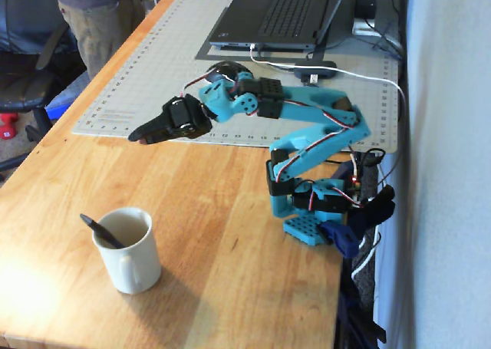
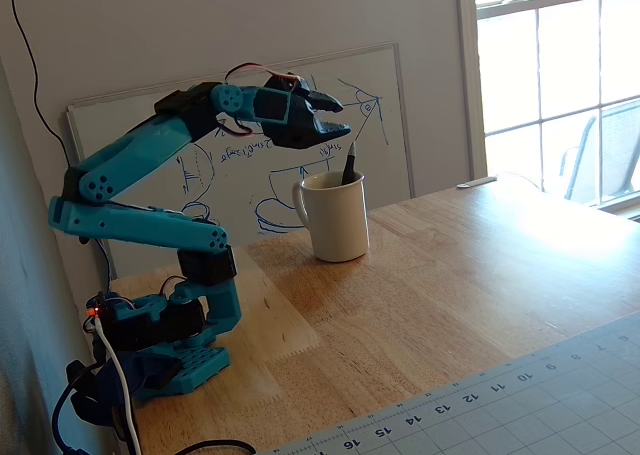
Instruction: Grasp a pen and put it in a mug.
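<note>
The white mug [image 1: 129, 251] stands upright on the wooden table near its front edge; it also shows in the other fixed view [image 2: 335, 215]. The dark pen [image 1: 102, 232] stands tilted inside the mug, its upper end sticking out over the rim, and it also shows in the other fixed view [image 2: 349, 163]. My gripper [image 1: 143, 136] hangs in the air above the table, apart from the mug and pen, and holds nothing. In the other fixed view the gripper [image 2: 343, 118] is level with the pen's top, just to its left, with its jaws slightly parted.
A grey cutting mat [image 1: 153, 80] covers the far part of the table, with a laptop [image 1: 280, 11] and a white cable [image 1: 360, 77] on it. The arm's blue base [image 1: 314, 211] is clamped at the table's right edge. A whiteboard [image 2: 300, 135] leans on the wall behind the mug.
</note>
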Robot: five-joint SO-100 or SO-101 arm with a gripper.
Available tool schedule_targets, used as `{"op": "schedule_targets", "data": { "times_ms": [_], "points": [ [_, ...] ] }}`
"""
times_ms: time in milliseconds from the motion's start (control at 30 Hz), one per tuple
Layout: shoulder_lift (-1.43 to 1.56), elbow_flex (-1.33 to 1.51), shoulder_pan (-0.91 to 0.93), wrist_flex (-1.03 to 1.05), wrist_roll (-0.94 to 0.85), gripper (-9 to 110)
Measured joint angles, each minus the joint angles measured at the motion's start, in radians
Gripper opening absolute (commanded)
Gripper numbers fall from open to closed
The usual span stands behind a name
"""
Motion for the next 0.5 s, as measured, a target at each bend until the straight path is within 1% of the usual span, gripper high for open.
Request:
{"op": "schedule_targets", "data": {
  "times_ms": [267, 333, 500],
  "points": [
    [0.250, 0.192, 0.179, 0.000, 0.101, 14],
    [0.304, 0.225, 0.195, 0.000, 0.123, 11],
    [0.430, 0.342, 0.202, 0.000, 0.184, 1]
  ]
}}
